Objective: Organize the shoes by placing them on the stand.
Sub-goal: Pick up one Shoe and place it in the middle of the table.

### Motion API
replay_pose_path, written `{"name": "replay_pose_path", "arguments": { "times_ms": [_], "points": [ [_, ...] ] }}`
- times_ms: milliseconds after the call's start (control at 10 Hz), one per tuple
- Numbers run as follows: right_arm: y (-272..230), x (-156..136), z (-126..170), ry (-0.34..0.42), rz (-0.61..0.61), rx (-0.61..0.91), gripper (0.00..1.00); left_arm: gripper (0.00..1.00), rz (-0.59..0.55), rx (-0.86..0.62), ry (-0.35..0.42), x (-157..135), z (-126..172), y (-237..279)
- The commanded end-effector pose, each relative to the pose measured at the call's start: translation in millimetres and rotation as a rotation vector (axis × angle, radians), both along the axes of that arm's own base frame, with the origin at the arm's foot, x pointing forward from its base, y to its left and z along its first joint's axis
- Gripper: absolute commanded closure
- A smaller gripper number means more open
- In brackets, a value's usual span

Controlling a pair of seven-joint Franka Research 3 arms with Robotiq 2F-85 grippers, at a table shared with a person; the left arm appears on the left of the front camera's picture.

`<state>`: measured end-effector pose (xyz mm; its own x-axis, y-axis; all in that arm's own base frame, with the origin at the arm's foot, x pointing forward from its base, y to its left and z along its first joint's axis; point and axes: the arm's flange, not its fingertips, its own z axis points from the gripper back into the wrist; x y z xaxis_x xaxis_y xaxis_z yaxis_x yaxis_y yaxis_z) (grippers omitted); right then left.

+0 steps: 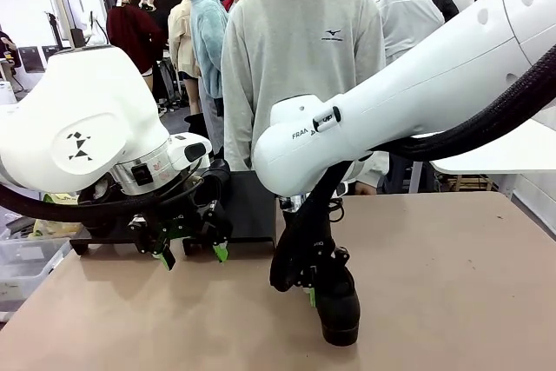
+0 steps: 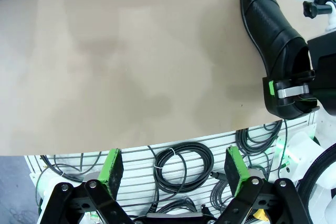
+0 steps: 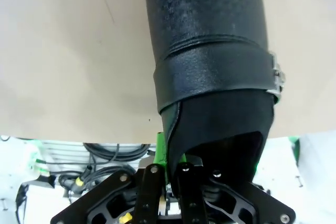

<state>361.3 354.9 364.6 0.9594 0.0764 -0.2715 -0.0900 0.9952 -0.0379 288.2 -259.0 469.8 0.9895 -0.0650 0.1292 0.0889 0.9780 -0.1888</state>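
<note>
The tan surface point(image 1: 452, 284) fills the lower part of the front view, with a person in a grey sweatshirt point(image 1: 300, 58) standing at its 12 o'clock edge. A low black stand point(image 1: 248, 206) sits on the surface toward 10 o'clock from the middle, partly hidden behind the left arm.

The right arm point(image 1: 417, 93) reaches in from 3 o'clock and bends down to the middle of the surface. Its gripper point(image 1: 310, 288) has its jaws clenched on the heel end of a black shoe point(image 1: 340, 306): the right wrist view shows the rim of the shoe's opening pinched between the fingers, with the strap and buckle just beyond. The shoe sits near the 6 o'clock edge of the surface; whether its sole touches the surface I cannot tell.

The left gripper point(image 1: 191, 254) hangs just in front of the stand at about 9 o'clock of the shoe, its jaws spread wide with nothing between the green pads point(image 2: 112, 167).
</note>
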Motion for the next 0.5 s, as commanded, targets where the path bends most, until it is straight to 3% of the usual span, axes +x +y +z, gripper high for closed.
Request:
{"name": "replay_pose_path", "arguments": {
  "times_ms": [0, 300, 400],
  "points": [
    [-10.7, -1.0, -5.0, 0.025, 0.003, 0.068, 0.69, 0.0, 0.003, -0.009, 0.008, -0.7, 0.3, 1.4],
    [-14.0, 2.7, -5.5, 0.04, 0.004, 0.091, 0.1, 0.0, 0.003, -0.009, 0.008, -0.7, 0.3, 1.4],
    [-15.4, 2.6, -3.8, 0.033, -0.004, 0.095, 0.0, 0.0, 0.003, -0.009, 0.008, -0.7, 0.3, 1.4]
  ]
}}
